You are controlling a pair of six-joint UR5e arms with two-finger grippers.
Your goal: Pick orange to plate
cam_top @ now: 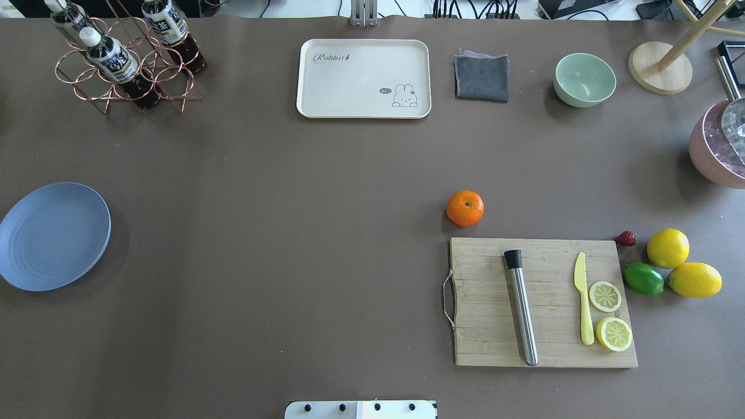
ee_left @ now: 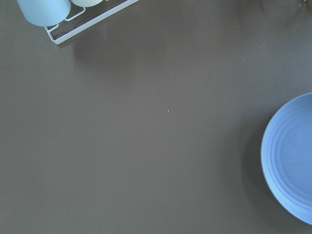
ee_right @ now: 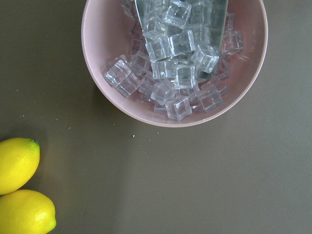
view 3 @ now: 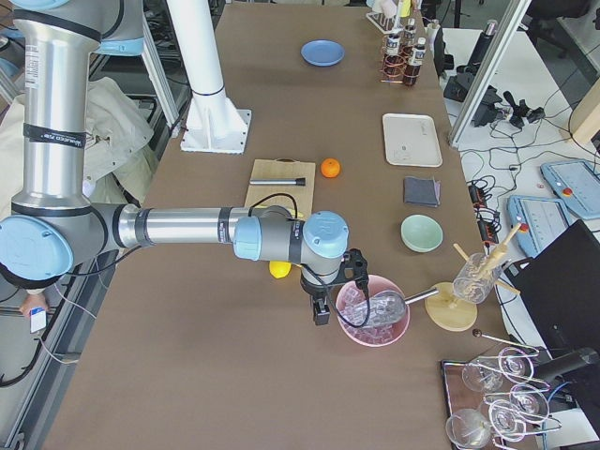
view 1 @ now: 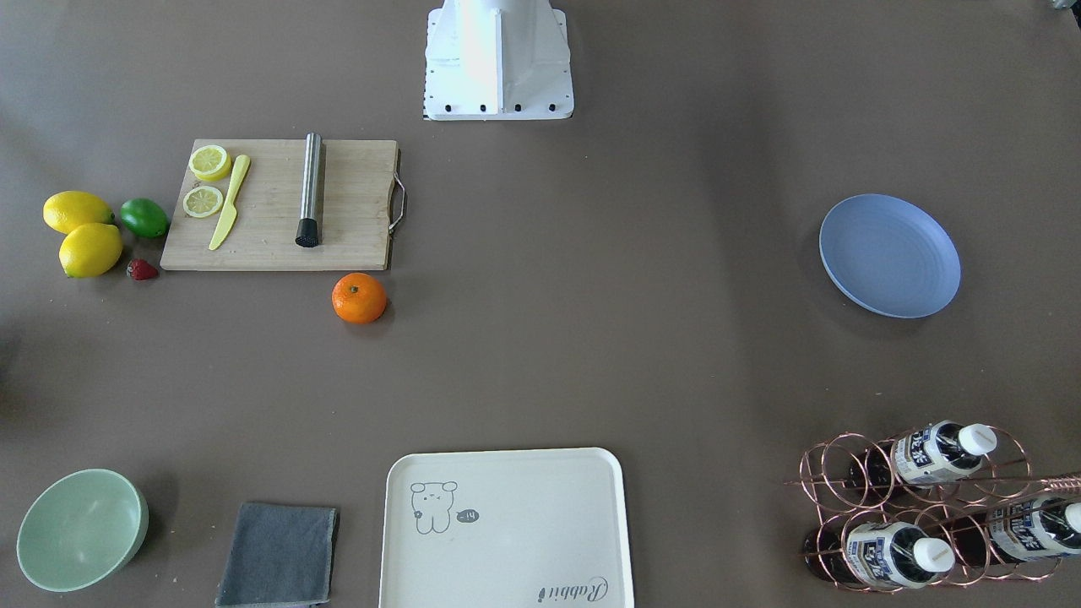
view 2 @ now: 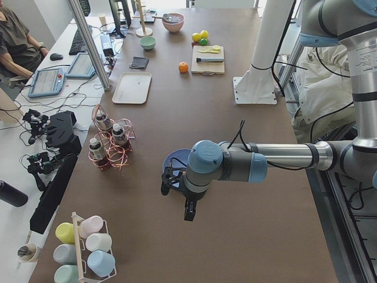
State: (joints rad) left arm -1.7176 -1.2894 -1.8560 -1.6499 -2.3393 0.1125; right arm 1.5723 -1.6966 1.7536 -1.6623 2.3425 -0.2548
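The orange (cam_top: 465,208) lies on the brown table just beyond the far left corner of the wooden cutting board (cam_top: 541,302); it also shows as the orange (view 1: 359,297). The periwinkle-blue plate (cam_top: 52,235) sits bare at the table's left end, and its rim (ee_left: 292,161) fills the right of the left wrist view. My left gripper (view 2: 188,212) hangs above the table beside the plate (view 2: 174,160). Far from the orange, my right gripper (view 3: 321,314) hangs by the pink bowl of ice (view 3: 373,314). For both, I cannot tell whether they are open or shut.
The board carries a steel muddler (cam_top: 521,305), a yellow knife (cam_top: 582,297) and lemon slices. Two lemons (cam_top: 668,248), a lime (cam_top: 644,278) and a strawberry lie to its right. A cream tray (cam_top: 364,78), grey cloth (cam_top: 481,77), green bowl (cam_top: 584,79) and bottle rack (cam_top: 125,58) line the far edge.
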